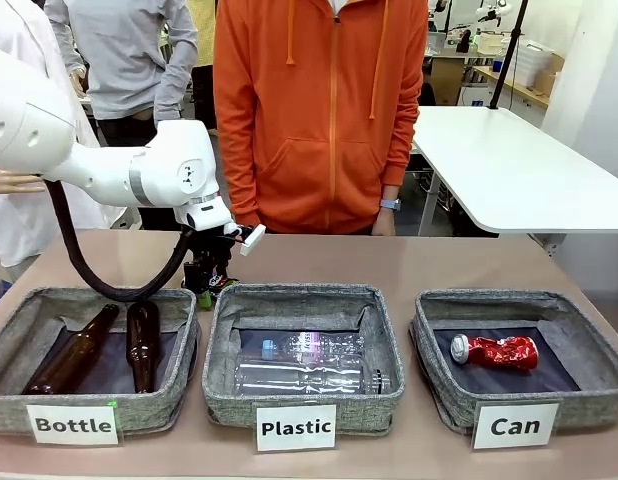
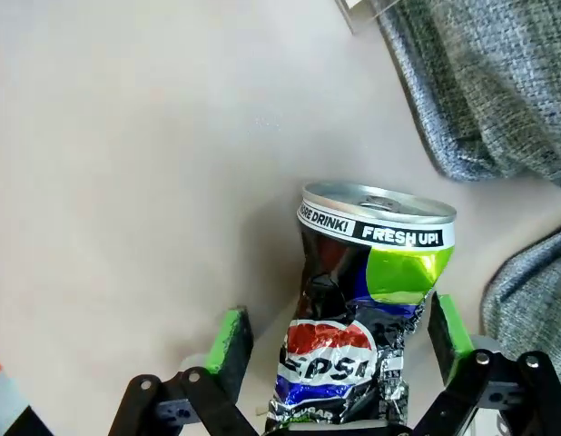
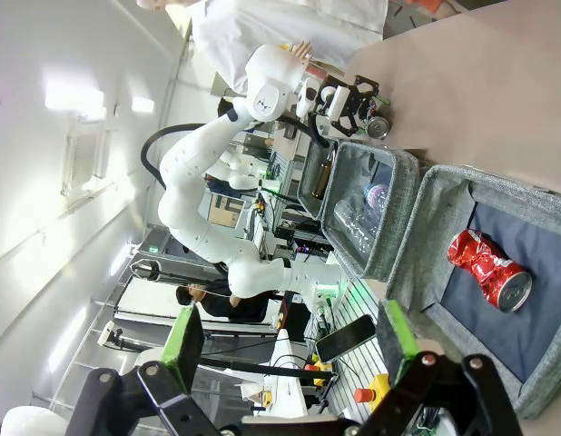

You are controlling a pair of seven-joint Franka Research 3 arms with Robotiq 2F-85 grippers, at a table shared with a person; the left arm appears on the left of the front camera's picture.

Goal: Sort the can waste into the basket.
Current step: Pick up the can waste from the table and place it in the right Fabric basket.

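A crushed dark can (image 2: 367,309) with colourful print lies on the tan table just behind the baskets. My left gripper (image 2: 339,336) is open around it, a green pad (image 2: 228,341) on each side with a gap to the can. In the front view this gripper (image 1: 207,275) is lowered behind the gap between two baskets. A crushed red can (image 1: 494,351) lies in the "Can" basket (image 1: 449,400) at the right. My right gripper (image 3: 290,338) is open and empty, high above the table, pointing nearly level, with the red can (image 3: 487,268) and its basket (image 3: 444,195) at the right of its view.
The "Bottle" basket (image 1: 9,395) holds two brown glass bottles (image 1: 141,345). The "Plastic" basket (image 1: 221,400) holds two clear plastic bottles (image 1: 304,365). A person in an orange hoodie (image 1: 319,110) stands at the far edge. A white table (image 1: 509,165) stands behind at the right.
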